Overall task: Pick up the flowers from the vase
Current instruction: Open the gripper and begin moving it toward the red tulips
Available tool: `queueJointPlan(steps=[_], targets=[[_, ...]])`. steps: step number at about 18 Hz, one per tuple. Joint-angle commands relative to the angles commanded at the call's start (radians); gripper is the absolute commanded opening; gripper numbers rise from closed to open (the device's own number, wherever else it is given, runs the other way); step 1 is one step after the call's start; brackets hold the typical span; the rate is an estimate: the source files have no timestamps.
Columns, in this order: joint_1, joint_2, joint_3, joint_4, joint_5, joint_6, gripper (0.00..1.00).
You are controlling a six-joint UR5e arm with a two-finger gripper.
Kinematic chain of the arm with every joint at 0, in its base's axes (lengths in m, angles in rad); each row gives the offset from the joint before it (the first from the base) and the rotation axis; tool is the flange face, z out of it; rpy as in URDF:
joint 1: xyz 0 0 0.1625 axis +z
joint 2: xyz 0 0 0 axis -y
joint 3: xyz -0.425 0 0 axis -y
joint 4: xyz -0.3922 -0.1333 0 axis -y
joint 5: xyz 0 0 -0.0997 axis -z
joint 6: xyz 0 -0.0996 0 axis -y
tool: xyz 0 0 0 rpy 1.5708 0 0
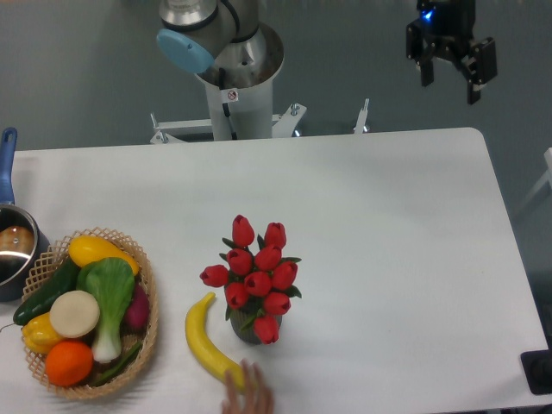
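Red flowers (256,274) are held upright in the vase (246,332) beside a banana (207,341); vegetables are contained in a basket (148,302). The gripper (450,84) is raised, jaws open, empty.

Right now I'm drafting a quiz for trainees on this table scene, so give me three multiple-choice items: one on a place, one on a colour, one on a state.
1. Where does the banana lie?
A. Inside the basket
B. On the table just left of the vase
C. By the far right edge

2. What colour are the flowers?
A. Red
B. White
C. Purple

3. What is the state of the gripper?
A. Shut on the flowers
B. Open and empty, above the far right of the table
C. Resting in the pot

Key: 1 B, the banana lies beside the vase, outside the basket. 2 A, every bud is red. 3 B, its fingers stand apart with nothing between them, far from the flowers.
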Motion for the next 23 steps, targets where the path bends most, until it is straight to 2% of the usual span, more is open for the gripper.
queueJointPlan(steps=[6, 8, 11, 18, 23], targets=[[-0.011, -0.002, -0.002, -0.002, -0.005, -0.006, 1.00], [-0.008, -0.003, -0.012, 0.002, -0.055, -0.034, 1.00], [0.005, -0.006, -0.018, 0.008, -0.152, -0.145, 1.00], [-0.011, -0.021, -0.041, 0.018, -0.299, -0.418, 1.00], [-0.057, -0.044, -0.061, 0.041, -0.405, -0.462, 1.00]])
